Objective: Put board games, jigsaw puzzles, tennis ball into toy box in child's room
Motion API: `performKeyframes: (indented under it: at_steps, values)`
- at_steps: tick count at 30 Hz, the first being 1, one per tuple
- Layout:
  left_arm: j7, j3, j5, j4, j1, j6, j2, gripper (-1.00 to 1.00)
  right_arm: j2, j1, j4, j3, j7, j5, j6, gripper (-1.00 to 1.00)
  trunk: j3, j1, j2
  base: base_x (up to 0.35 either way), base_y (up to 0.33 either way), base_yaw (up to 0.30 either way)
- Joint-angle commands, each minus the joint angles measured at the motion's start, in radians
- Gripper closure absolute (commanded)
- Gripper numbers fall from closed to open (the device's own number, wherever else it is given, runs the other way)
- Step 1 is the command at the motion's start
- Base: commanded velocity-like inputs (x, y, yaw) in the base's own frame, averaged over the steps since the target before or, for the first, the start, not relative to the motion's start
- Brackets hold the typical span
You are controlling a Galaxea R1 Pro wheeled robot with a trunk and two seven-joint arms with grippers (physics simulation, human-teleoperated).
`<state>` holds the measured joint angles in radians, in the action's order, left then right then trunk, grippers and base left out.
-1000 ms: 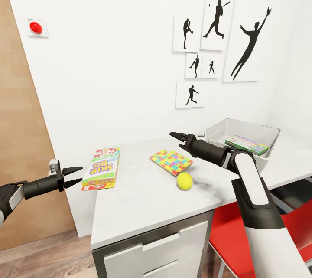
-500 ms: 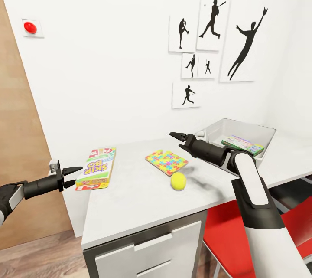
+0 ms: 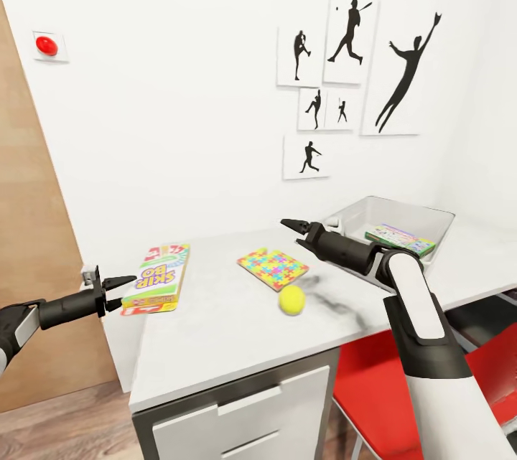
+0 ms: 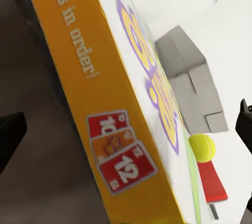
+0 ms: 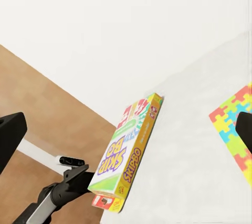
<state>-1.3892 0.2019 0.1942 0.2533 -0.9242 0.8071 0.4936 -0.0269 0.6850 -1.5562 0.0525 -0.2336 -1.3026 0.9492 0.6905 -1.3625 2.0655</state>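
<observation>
Now, near to far:
Left gripper (image 3: 120,292): jaws are standing apart, empty, tips almost touching the left long side of the yellow-green board game (image 3: 158,277).
Board game: lying flat at the table (image 3: 237,345) corner, its near end overhanging; long axis is running 6 to 12 o'clock, across the line of the fingertips.
Tennis ball (image 3: 291,299): sitting at 5 o'clock of the jigsaw puzzle (image 3: 273,267).
Right gripper (image 3: 296,226): fingers are spread, hovering above the puzzle.
Toy box (image 3: 424,218): waiting at 2 o'clock, one printed box inside.
Judgement: left arm is nearer the game.
</observation>
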Motion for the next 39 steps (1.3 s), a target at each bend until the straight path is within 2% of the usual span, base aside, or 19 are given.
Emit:
performKeyframes:
  at_steps: [1, 26, 27, 39]
  values:
    - [-0.002, -0.003, 0.004, 0.0, -0.001, 0.01, 0.0, -1.0, -0.001, 0.001, -0.001, 0.001, -0.01, -0.01, 0.0, -1.0, 0.001, 0.0, 0.001, 0.0, -0.208, 0.0]
    - [-0.008, -0.003, 0.005, 0.0, -0.001, 0.01, 0.002, -1.0, -0.001, -0.001, -0.001, 0.001, -0.009, -0.01, 0.0, -1.0, 0.001, 0.0, 0.001, 0.0, -0.027, 0.0]
    - [-0.009, -0.003, 0.005, 0.0, -0.001, 0.009, 0.002, 1.0, -0.001, -0.001, -0.001, 0.001, -0.009, -0.01, 0.0, -1.0, 0.001, 0.0, 0.001, 0.0, 0.0, 0.0]
    - [-0.02, -0.003, 0.006, 0.0, -0.001, 0.004, 0.002, 1.0, -0.001, -0.001, -0.001, 0.002, -0.009, -0.01, 0.0, -1.0, 0.001, 0.0, 0.001, 0.0, 0.0, 0.0]
